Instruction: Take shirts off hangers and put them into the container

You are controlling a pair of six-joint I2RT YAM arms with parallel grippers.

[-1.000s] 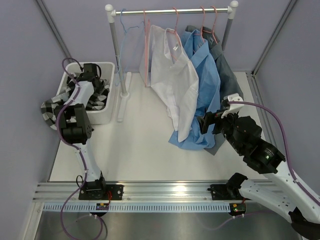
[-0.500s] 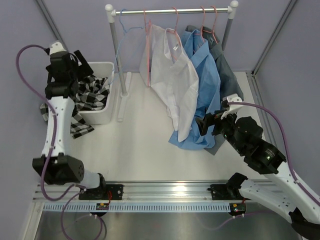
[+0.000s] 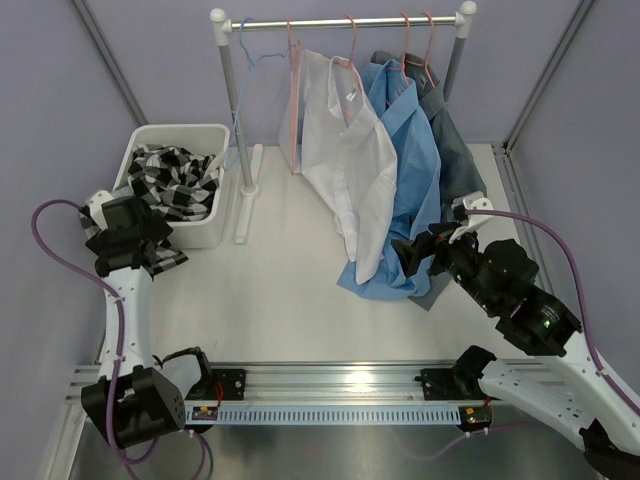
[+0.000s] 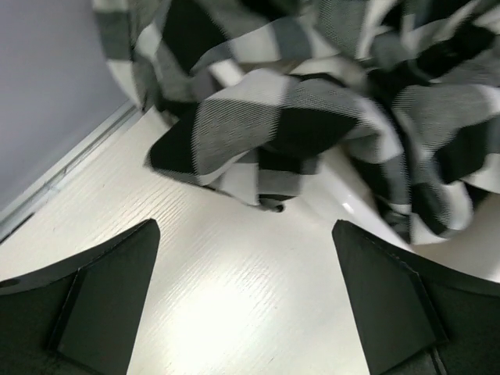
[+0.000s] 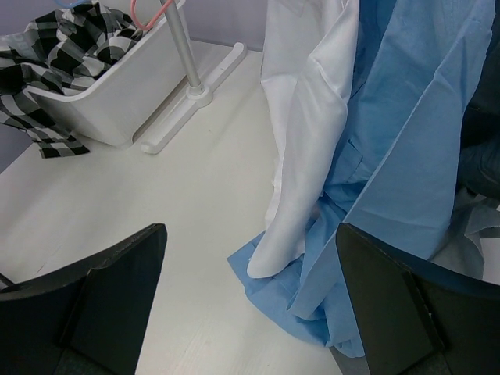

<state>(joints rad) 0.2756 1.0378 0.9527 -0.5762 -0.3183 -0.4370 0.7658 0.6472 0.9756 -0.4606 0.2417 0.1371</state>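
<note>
Overhanging the white tub (image 3: pixel 200 235), the checked shirt (image 3: pixel 175 175) could be dragged out by its weight, left gripper (image 4: pixel 244 226) and right gripper (image 5: pixel 250 228) being spread wide, empty.

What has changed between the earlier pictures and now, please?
The left gripper opened, let go of the checked shirt and drew back toward the near edge; the shirt lies in the tub, partly over its rim. The right gripper and the hanging shirts barely moved.

Three shirts (image 3: pixel 345 165) are hanging on one rail (image 3: pixel 340 21), a fourth is lying in the single tub (image 3: pixel 200 235), and five hangers (image 3: pixel 293 100) are dangling.
</note>
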